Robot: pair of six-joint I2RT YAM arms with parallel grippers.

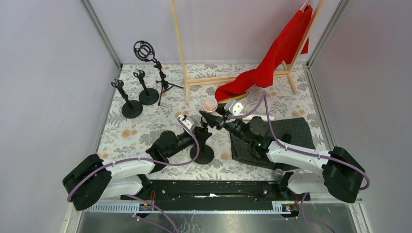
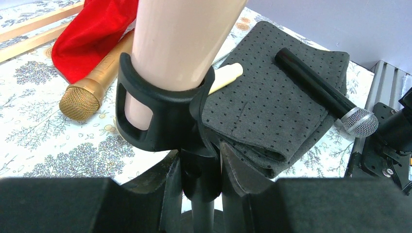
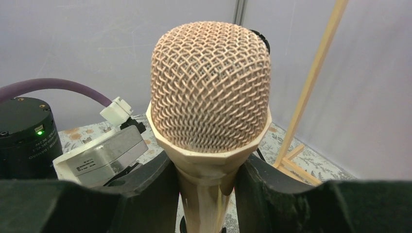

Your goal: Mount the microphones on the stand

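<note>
My right tool (image 3: 204, 190) is clamped on the pink microphone (image 3: 210, 87) just under its head. My left tool (image 2: 201, 182) pinches the stand (image 1: 203, 154) below its clip (image 2: 158, 121), mid-frame on the counter. The body sits in the clip; I'd press straight down along its axis, stand braced, until it wedges.

2 arms (image 1: 128, 170): white links, black joints, purple cables (image 3: 53, 85)

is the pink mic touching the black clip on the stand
Touching. Left wrist view: the pink mic sits inside the black clip, the ring hugging its body, no gap.
</note>
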